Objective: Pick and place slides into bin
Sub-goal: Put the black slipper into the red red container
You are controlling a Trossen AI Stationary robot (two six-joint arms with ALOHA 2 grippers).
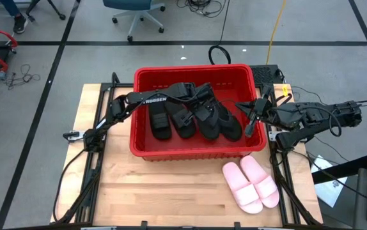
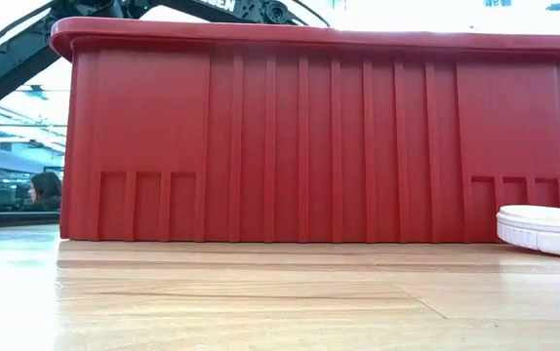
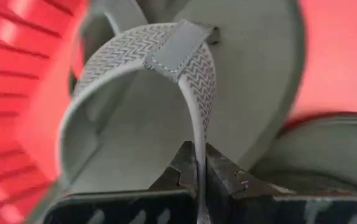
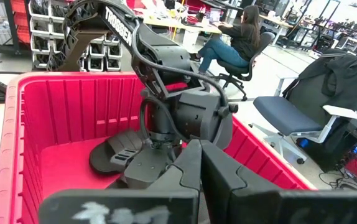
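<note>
The red bin stands mid-table; its near wall fills the low view. Several black sandals lie in it: two wide-strap slides at the left and flip-flops at the right. My left gripper reaches into the bin from the left and is shut on a black flip-flop. My right gripper is shut and empty over the bin's right wall, fingers pointing into the bin. Two pale pink slides lie side by side, soles down, on the table in front of the bin's right corner. My left gripper pinches the flip-flop's thong strap between its two fingers, on one branch of the strap below the toe post. The strap curves away from the fingertips in an open arch. The sole faces the camera inside the bin. Whether it is lifted clear, I cannot tell.
The pink slides' edge shows at the right in the low view. Bare wood table lies in front of the bin. Beyond the table there are office chairs and cables, and a seated person.
</note>
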